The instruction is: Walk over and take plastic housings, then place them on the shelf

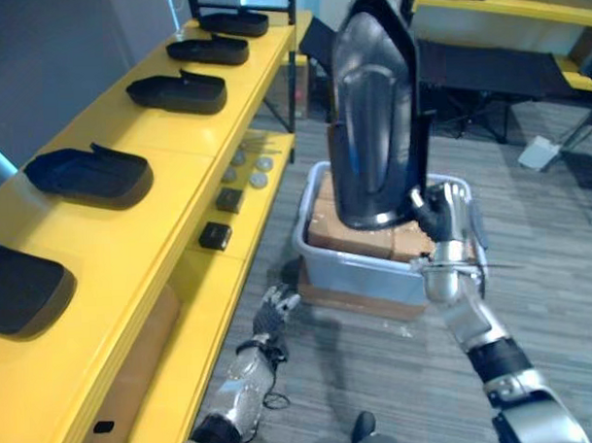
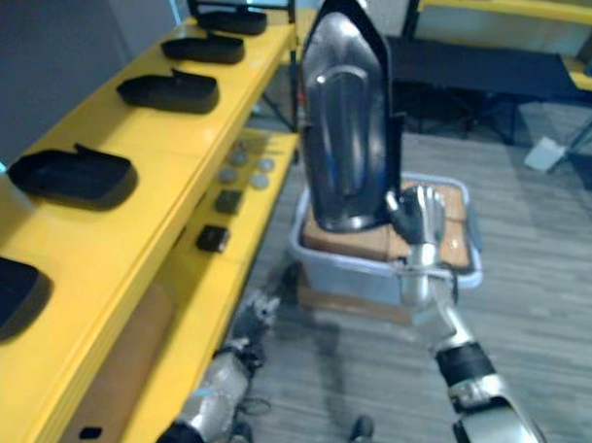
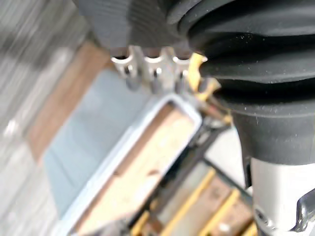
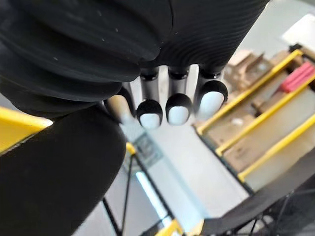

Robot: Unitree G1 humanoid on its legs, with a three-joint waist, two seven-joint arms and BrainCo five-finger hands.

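A large glossy black plastic housing (image 1: 376, 131) stands upright in the air, gripped at its lower right edge by my right hand (image 1: 444, 231). In the right wrist view the fingertips (image 4: 179, 108) show against the pale background. The yellow shelf (image 1: 177, 158) runs along the left, and several black housings lie in a row on its top, among them one in the middle (image 1: 88, 173) and one farther back (image 1: 178, 91). My left hand (image 1: 277, 308) hangs low beside the shelf's lower board, fingers relaxed and holding nothing.
A grey plastic bin (image 1: 361, 268) with cardboard inside sits on the floor under the held housing. Small black blocks (image 1: 216, 235) and grey discs (image 1: 255, 169) lie on the lower shelf board. A dark table (image 1: 505, 68) and another yellow rack stand behind.
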